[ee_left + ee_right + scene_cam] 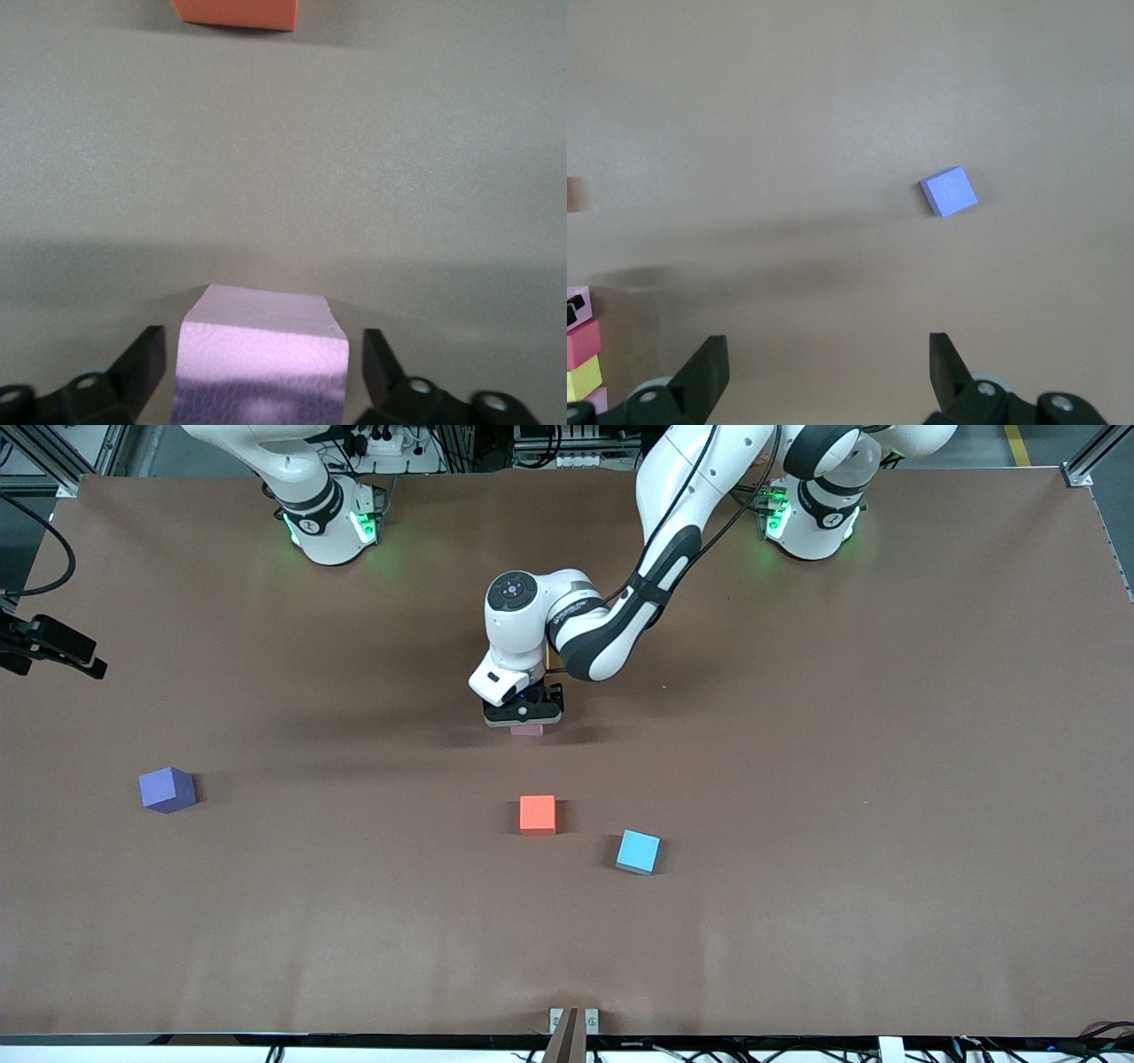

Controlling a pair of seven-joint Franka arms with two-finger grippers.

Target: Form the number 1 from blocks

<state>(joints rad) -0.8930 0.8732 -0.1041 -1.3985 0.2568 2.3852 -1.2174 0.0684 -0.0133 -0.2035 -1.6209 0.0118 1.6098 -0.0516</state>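
My left gripper (523,713) is down at the table's middle, open, its fingers (149,359) standing on either side of a pink block (263,354) with a small gap on each side. In the front view only that pink block's edge (526,730) shows under the hand. An orange-red block (537,813) lies nearer the camera, and its edge (235,12) shows in the left wrist view. At the edge of the right wrist view a red block (582,343) and a yellow block (583,379) lie in a line. My right gripper (827,341) hangs open and empty above bare table.
A purple block (166,789) lies toward the right arm's end and also shows as a blue block (950,192) in the right wrist view. A light blue block (638,851) sits beside the orange-red one, nearer the camera. The right arm waits, raised near its base (328,514).
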